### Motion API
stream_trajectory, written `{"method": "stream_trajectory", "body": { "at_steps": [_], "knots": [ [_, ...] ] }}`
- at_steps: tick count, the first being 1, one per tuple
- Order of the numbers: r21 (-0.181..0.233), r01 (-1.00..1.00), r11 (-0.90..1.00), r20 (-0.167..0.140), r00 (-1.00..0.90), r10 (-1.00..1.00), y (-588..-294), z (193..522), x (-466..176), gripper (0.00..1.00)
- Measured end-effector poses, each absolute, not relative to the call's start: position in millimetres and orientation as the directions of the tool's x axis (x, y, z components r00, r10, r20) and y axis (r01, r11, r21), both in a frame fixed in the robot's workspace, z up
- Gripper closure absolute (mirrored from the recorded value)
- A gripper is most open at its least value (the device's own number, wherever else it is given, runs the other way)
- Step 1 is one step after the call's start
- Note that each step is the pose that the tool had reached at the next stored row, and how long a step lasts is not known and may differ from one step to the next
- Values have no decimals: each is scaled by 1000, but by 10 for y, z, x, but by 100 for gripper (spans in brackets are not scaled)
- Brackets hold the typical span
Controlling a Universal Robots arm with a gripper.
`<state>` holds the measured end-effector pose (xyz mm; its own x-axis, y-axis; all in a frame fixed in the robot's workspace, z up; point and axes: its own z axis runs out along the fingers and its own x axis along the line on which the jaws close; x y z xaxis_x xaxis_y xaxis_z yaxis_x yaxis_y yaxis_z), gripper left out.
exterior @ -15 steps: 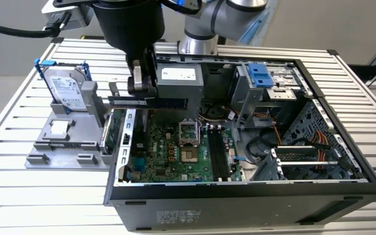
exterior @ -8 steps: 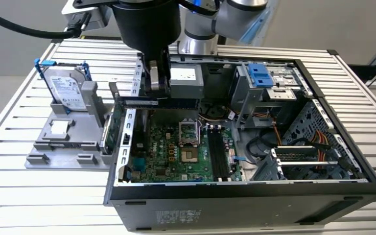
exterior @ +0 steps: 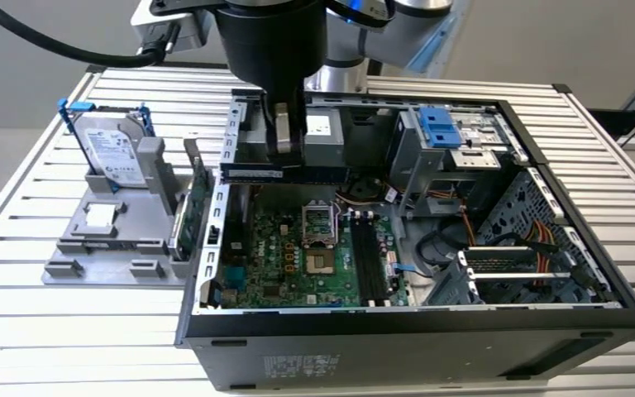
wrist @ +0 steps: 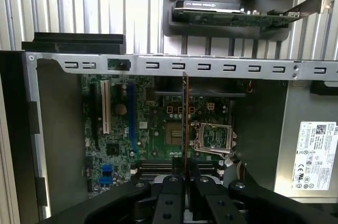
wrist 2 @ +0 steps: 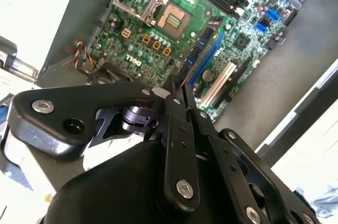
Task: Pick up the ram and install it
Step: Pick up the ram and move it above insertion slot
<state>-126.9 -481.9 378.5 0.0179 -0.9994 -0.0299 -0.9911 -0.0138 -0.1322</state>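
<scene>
Evidently we hold the ram (exterior: 249, 173) clamped tight in the gripper (exterior: 287, 157), edge-down above the motherboard (exterior: 295, 256), presumably ready for seating.

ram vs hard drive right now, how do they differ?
The ram is a thin dark stick, held level in the gripper over the open case; the hard drive is a broad silver box standing on edge in the grey holder beside the case. The ram is gripped, the hard drive free. Both are uninstalled.
</scene>
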Motion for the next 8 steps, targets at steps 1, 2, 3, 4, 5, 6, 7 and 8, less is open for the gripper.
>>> {"method": "stream_trajectory", "body": {
  "at_steps": [1,2,3,4,5,6,7,8],
  "knots": [
    [-132,-991,-14,-30,18,-999,-4819,3786,-1255,100],
    [-132,-991,-14,-30,18,-999,-4819,3785,-1243,100],
    [-132,-991,-14,-30,18,-999,-4819,3785,-1229,100],
    [-132,-991,-14,-30,18,-999,-4819,3785,-1216,100],
    [-132,-991,-14,-30,18,-999,-4819,3785,-1203,100],
    [-132,-991,-14,-30,18,-999,-4819,3785,-1191,100],
    [-132,-991,-14,-30,18,-999,-4819,3785,-1179,100],
    [-132,-991,-14,-30,18,-999,-4819,3784,-1170,100]
  ]
}}
